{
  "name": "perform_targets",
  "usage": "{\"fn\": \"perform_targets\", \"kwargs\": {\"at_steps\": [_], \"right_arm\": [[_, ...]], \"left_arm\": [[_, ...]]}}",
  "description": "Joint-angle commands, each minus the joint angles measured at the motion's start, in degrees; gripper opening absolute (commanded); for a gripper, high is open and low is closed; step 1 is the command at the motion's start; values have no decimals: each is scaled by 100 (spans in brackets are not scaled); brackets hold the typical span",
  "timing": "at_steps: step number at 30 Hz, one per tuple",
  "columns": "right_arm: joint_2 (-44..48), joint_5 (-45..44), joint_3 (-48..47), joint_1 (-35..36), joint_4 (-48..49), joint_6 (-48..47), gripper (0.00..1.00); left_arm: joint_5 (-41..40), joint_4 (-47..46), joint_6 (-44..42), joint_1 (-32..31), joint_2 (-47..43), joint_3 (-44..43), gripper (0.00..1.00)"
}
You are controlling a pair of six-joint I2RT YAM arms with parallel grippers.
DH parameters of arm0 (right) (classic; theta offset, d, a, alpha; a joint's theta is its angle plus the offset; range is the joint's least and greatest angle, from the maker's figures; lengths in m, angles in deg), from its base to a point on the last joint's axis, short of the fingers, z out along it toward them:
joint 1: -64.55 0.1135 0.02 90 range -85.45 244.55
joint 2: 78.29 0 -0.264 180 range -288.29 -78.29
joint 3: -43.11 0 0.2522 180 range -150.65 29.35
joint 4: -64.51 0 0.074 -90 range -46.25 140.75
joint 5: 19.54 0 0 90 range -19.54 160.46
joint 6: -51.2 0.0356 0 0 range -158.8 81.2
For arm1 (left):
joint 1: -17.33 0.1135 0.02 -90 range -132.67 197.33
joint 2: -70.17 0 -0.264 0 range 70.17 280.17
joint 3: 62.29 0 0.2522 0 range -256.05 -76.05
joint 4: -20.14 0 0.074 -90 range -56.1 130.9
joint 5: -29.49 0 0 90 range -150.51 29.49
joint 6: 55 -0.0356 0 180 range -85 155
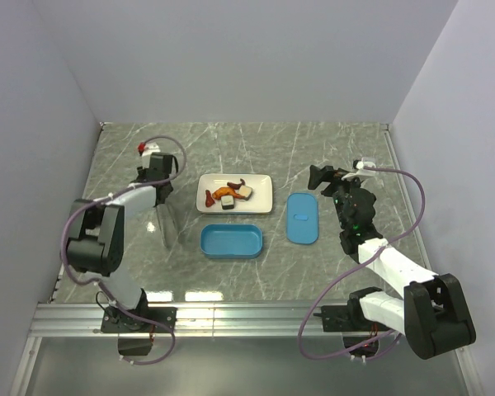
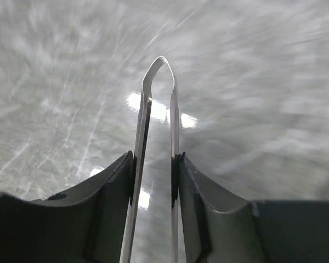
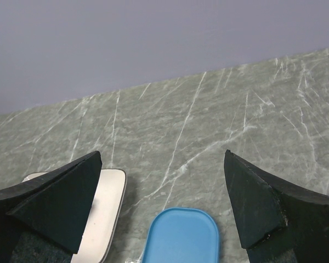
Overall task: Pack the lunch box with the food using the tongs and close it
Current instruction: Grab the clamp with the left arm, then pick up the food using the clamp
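Tongs (image 2: 143, 118) sit between left jaws, tips cut off.

The left arm (image 1: 107, 235) and the right arm (image 1: 400, 276) share one build: smooth white links between bulky black joint housings, on black bases (image 1: 136, 320). A thin lilac cable (image 1: 66, 239) loops loosely along each arm. The left wrist carries a small red part (image 1: 142, 148), the right a white connector (image 1: 365, 164). The left gripper (image 2: 155, 164) has matte dark-grey fingers (image 2: 98, 211) with moulded, curved faces. The right gripper (image 3: 163, 164) has black wedge-shaped fingers (image 3: 60, 203) with rough, grainy edges.
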Motion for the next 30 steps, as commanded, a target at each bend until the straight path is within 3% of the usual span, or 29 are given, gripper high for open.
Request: {"fn": "perform_targets", "kwargs": {"at_steps": [1,13,23,30], "right_arm": [[66,-86,8,11,149,47,99],[-13,-148,-9,20,132,56,99],[31,-139,61,20,176,73,99],[14,-130,70,20,185,82,99]], "left_arm": [[-827,-811,-285,-412,-775,165,44],[-1522,-1585,-821,-1370,-1469,437,44],[-2075,-2850,-1576,-2231,-2427,1044,44],[-2198,-3396,-1929,-2653,-2621,1133,44]]}}
